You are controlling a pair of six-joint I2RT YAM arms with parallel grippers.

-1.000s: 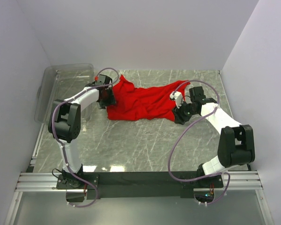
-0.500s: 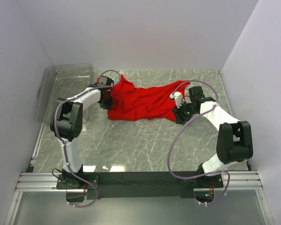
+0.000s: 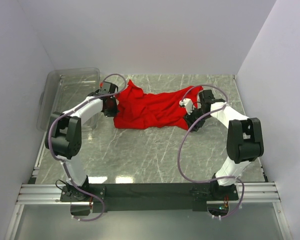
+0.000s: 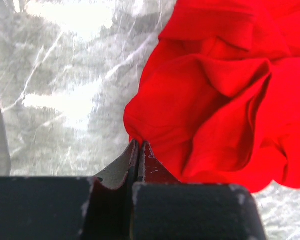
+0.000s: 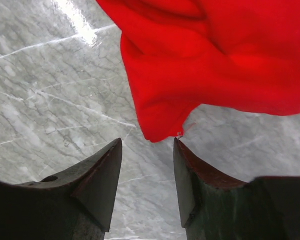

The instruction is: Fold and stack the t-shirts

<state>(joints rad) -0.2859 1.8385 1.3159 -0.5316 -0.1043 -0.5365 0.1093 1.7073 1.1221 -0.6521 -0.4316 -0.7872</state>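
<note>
A bright red t-shirt (image 3: 150,109) lies crumpled across the far middle of the marble table. My left gripper (image 3: 111,105) is at its left edge. In the left wrist view the jaws (image 4: 138,145) are shut, with their tips pinching a fold of the t-shirt's (image 4: 215,90) edge. My right gripper (image 3: 192,120) is low at the shirt's right end. In the right wrist view it (image 5: 147,142) stands open, and a hanging corner of the t-shirt (image 5: 215,60) ends just ahead of its fingertips without being held.
A clear plastic bin (image 3: 64,95) stands at the far left, close behind the left arm. The grey walls close in the table on the left, back and right. Bare marble (image 3: 150,155) lies between the shirt and the arm bases.
The left gripper has shut at the shirt's left edge. The right arm has drawn in toward the shirt's right corner, its jaws still open.
</note>
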